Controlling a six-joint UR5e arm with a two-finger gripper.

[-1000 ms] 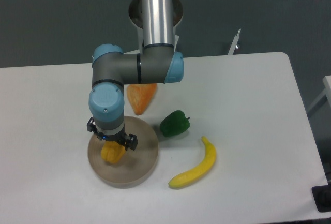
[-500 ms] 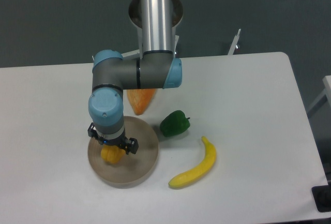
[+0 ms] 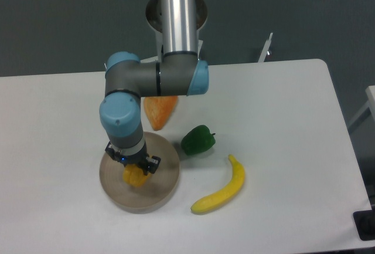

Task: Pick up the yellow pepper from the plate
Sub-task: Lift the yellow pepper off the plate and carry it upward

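The robot's gripper [image 3: 135, 168] pointed straight down over the round plate [image 3: 161, 195], apparently clamped on the yellow pepper [image 3: 135, 177], with a green pepper [image 3: 197, 139] nearby.

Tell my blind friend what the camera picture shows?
A robot arm's tool reaches down onto a yellow pepper on a round plate. Beside the plate on the white table lie a green pepper, a banana and an orange wedge.

Silver tube arm [image 3: 177, 13] w/ grey joints, lt-blue caps, small black tool [image 3: 135, 169].
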